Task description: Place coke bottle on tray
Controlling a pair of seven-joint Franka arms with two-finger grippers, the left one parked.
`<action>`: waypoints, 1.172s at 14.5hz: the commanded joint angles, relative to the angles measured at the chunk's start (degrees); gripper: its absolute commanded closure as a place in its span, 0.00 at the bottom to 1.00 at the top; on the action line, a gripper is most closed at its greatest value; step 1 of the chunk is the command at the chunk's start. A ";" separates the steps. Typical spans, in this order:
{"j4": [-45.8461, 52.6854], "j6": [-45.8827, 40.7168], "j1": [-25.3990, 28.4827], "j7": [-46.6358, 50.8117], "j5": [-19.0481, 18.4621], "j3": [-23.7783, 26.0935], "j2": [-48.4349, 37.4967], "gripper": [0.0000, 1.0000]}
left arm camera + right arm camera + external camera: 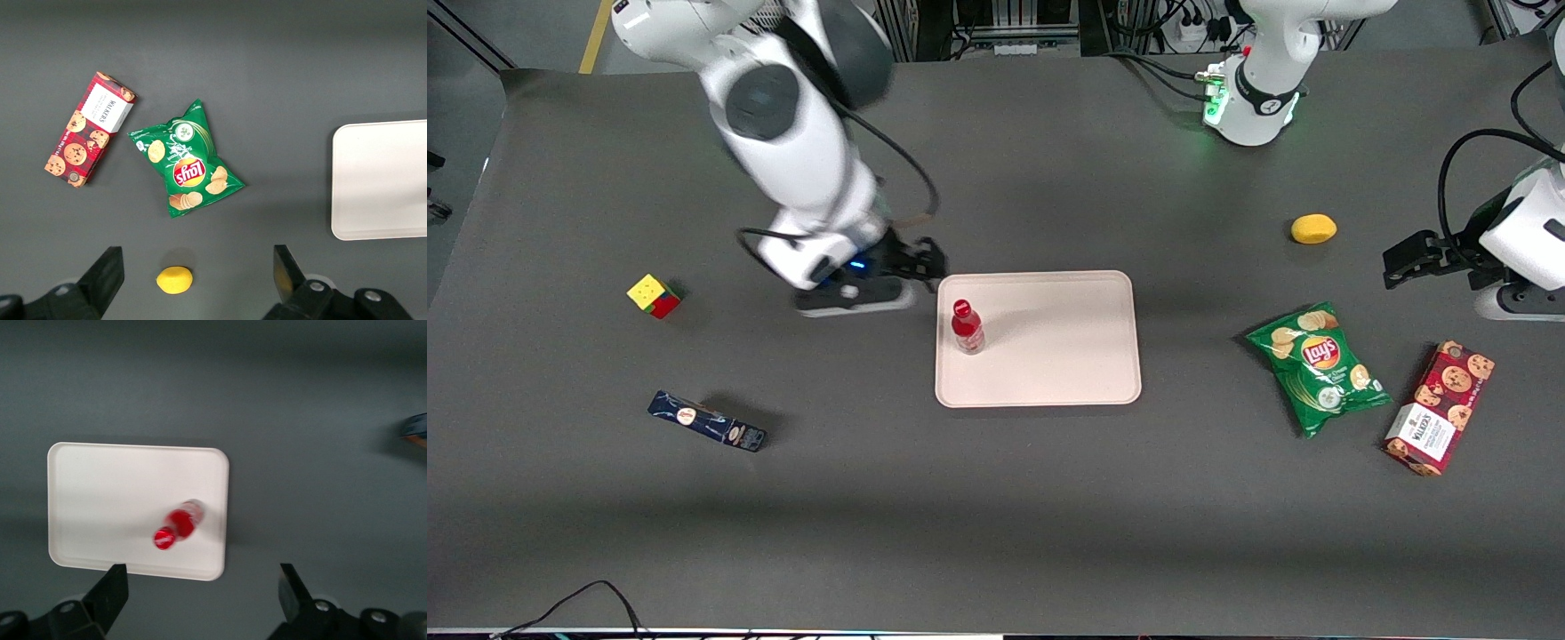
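Observation:
The coke bottle (967, 326) stands upright on the pale pink tray (1067, 356), close to the tray's edge at the working arm's end. In the right wrist view the coke bottle (179, 524) shows from above on the tray (100, 493), red cap nearest the camera. My gripper (925, 260) hovers above the table just off the tray's corner, farther from the front camera than the bottle. The gripper (203, 597) is open, its two fingers spread wide with nothing between them.
Toward the working arm's end lie a colour cube (655, 295) and a dark blue box (707, 421). Toward the parked arm's end lie a lemon (1313, 228), a green chips bag (1318, 366) and a red cookie box (1440, 407).

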 commanded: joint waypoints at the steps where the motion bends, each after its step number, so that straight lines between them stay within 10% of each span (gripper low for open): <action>1: -2.11 -7.51 -7.70 -9.51 -0.56 -0.29 -9.35 0.00; 6: -11.07 -8.24 -15.45 -9.34 -7.67 0.15 -18.95 0.00; 17: -13.19 -8.15 -28.98 -15.66 -2.14 -7.40 -18.60 0.00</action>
